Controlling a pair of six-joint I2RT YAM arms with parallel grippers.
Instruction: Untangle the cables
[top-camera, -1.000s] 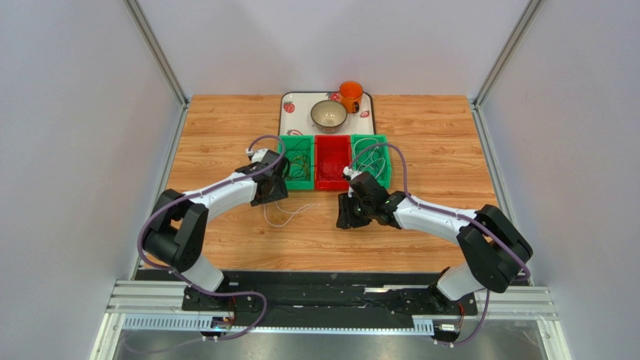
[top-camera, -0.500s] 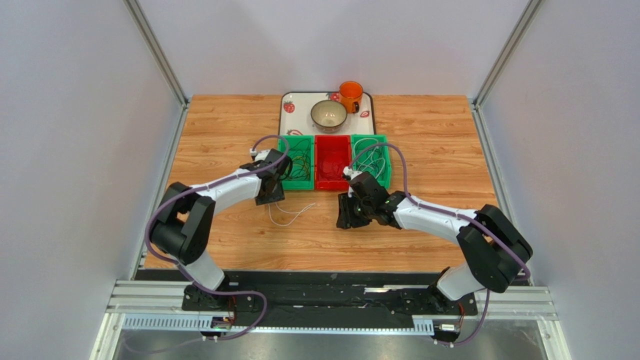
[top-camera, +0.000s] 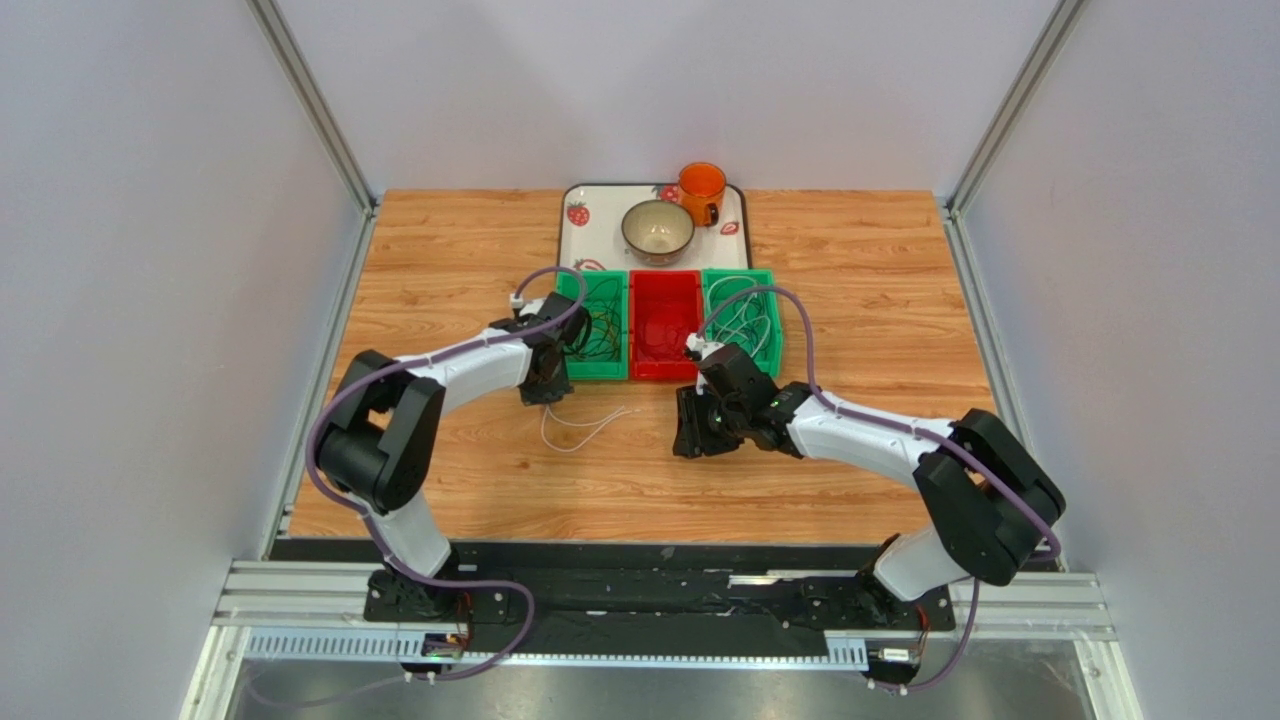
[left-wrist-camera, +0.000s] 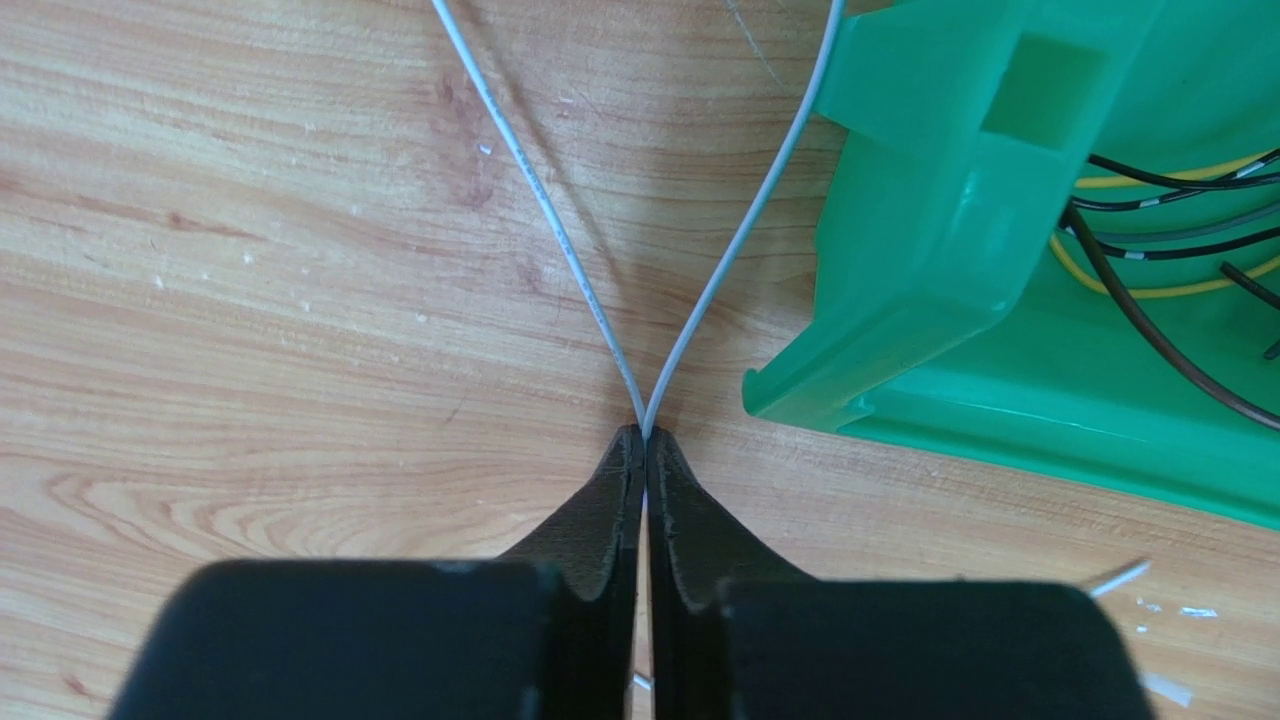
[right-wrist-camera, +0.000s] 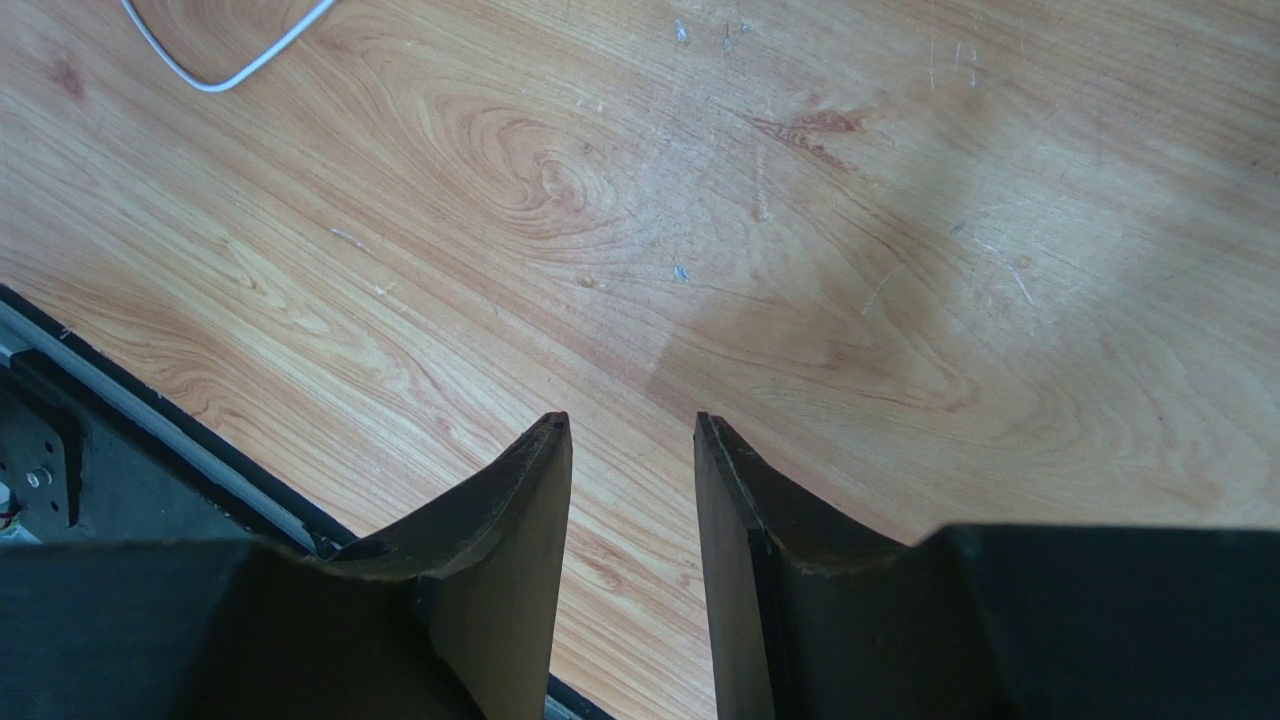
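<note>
My left gripper is shut on a thin white cable whose two strands fan out in a V from the fingertips over the wooden table. In the top view that gripper sits beside the left green bin, and the white cable loops on the table just in front. Black and yellow cables lie tangled inside that bin. My right gripper hovers open above bare wood, nothing between its fingers; in the top view it sits at mid-table.
A red bin and a second green bin with pale cables stand in a row beside the left bin. Behind them a tray carries a bowl and an orange cup. A bend of white cable shows in the right wrist view.
My left gripper closed from wide open onto the white cable, and the left arm swung a little toward the green bin. The right arm stayed still.
</note>
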